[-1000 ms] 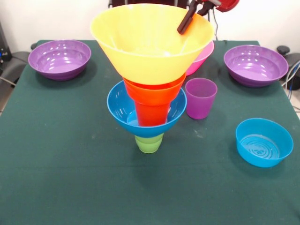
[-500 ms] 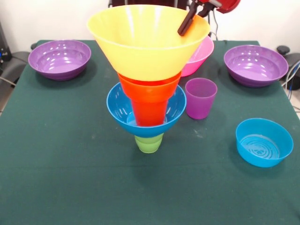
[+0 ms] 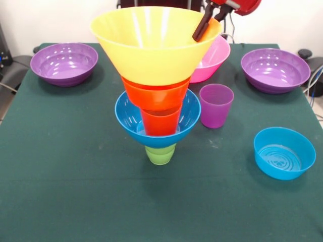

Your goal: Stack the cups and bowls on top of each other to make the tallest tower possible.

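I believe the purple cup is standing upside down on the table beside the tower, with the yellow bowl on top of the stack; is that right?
Not quite: the front view shows the purple cup standing upright, its open mouth facing up. It does stand on the table beside the tower, which the yellow bowl tops.

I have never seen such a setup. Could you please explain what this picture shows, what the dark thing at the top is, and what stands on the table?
This is one picture, taken from across a green table. The dark piece at the top is the tool of a red robot arm. It reaches over the rim of a big yellow bowl; whether it grips the rim I cannot tell.

That bowl tops a tower: a green cup on the table, then a blue bowl, an orange cup, an orange bowl.

Around it stand a purple cup, a pink bowl behind, two purple bowls and a small blue bowl.
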You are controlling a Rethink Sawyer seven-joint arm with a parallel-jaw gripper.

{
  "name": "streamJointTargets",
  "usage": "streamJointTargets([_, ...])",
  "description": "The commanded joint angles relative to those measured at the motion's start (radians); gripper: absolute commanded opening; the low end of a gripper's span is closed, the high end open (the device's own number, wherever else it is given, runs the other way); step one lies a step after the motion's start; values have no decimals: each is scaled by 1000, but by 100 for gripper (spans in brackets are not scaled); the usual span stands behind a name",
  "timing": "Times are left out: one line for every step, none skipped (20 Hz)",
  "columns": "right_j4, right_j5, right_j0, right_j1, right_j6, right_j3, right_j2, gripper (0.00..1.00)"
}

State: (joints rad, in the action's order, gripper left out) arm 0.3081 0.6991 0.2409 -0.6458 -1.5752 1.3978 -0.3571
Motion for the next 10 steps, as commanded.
streamJointTargets([-14,41,-48,47,6,9,159,0])
streamJointTargets([-14,43,-52,44,10,10,163,0])
streamJointTargets([-13,47,-57,42,16,9,169,0])
streamJointTargets([-12,50,-63,41,22,8,174,0])
streamJointTargets([-11,50,-66,40,26,7,178,0])
streamJointTargets([-10,54,-67,39,28,6,179,0])
streamJointTargets([-7,58,-68,36,29,7,182,0])
streamJointTargets([-7,61,-68,34,30,8,184,0])
streamJointTargets([-7,72,-70,32,32,5,187,0])
streamJointTargets([-7,77,-70,31,30,4,189,0])
